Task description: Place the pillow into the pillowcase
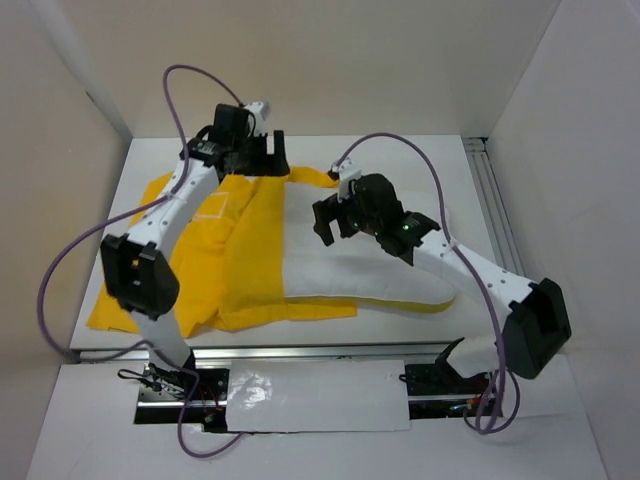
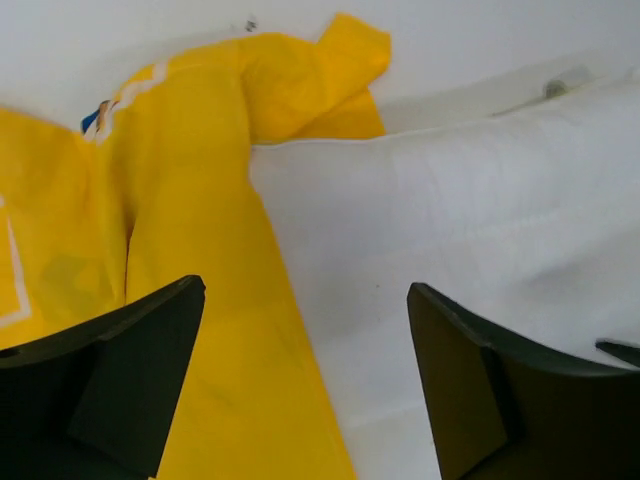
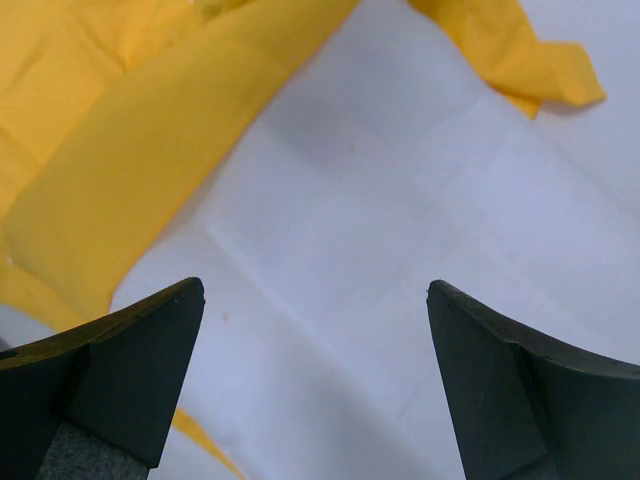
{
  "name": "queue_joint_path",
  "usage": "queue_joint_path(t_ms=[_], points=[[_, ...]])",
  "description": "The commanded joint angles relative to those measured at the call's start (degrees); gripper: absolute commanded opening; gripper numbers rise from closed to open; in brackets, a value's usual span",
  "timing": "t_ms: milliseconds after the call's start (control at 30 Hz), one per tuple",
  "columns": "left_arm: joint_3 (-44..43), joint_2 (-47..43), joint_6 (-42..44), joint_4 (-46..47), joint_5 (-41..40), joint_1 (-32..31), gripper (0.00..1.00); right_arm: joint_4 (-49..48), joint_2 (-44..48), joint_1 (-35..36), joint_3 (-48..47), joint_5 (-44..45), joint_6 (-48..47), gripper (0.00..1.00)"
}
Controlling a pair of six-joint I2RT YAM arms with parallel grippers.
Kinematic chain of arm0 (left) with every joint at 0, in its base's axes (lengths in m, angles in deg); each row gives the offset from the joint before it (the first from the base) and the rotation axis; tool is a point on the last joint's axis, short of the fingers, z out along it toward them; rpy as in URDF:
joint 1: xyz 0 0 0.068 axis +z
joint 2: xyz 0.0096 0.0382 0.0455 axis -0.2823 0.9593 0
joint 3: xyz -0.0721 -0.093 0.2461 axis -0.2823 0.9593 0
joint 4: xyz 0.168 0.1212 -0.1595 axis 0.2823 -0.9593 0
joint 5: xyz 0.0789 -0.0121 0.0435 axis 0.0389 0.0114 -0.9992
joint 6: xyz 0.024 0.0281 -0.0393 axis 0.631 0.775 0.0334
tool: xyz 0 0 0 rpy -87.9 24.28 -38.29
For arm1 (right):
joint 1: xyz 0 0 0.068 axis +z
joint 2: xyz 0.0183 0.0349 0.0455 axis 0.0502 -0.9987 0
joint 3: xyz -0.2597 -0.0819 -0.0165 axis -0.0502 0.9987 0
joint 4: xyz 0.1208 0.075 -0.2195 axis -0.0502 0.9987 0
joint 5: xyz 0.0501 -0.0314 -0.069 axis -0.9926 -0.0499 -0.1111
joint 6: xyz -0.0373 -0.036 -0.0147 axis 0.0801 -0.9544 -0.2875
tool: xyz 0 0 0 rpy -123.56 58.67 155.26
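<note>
The white pillow (image 1: 350,262) lies across the middle of the table, its left part under the opening of the yellow pillowcase (image 1: 250,262). The pillowcase spreads out to the left, with a yellow strip showing under the pillow's near right edge. My left gripper (image 1: 268,160) is open and empty at the far edge of the pillowcase. In the left wrist view it (image 2: 305,288) hovers over the seam between pillowcase (image 2: 190,210) and pillow (image 2: 460,200). My right gripper (image 1: 332,215) is open and empty above the pillow. In the right wrist view it (image 3: 315,287) is over the pillow (image 3: 400,200), with the pillowcase (image 3: 130,150) at left.
White walls close in the table on the left, back and right. An aluminium rail (image 1: 300,352) runs along the near edge and another (image 1: 495,200) along the right side. Purple cables (image 1: 60,270) loop off both arms. A white outlined patch (image 1: 212,208) marks the pillowcase.
</note>
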Motion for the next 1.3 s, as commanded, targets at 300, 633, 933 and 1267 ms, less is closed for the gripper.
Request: queue_joint_path(t_ms=[300,633,933,1267], points=[[58.2,-46.4,-30.0,1.0,-22.5,-22.9,0.79,9.5,5.7,16.7,10.3,3.5,-5.9,0.99],[61.6,-34.0,-45.3,0.5,-28.5,-35.8,0.77,-4.5,-1.5,15.6,14.6,7.7,-9.4,0.99],[64.4,-30.2,-56.3,4.3,-34.5,-34.3,0.76,-9.4,-5.6,12.1,17.5,2.1,-7.5,0.86],[64.4,-23.4,-54.0,10.7,-39.1,-33.3,0.48,-12.3,-5.9,11.0,16.1,0.8,-4.4,0.43]])
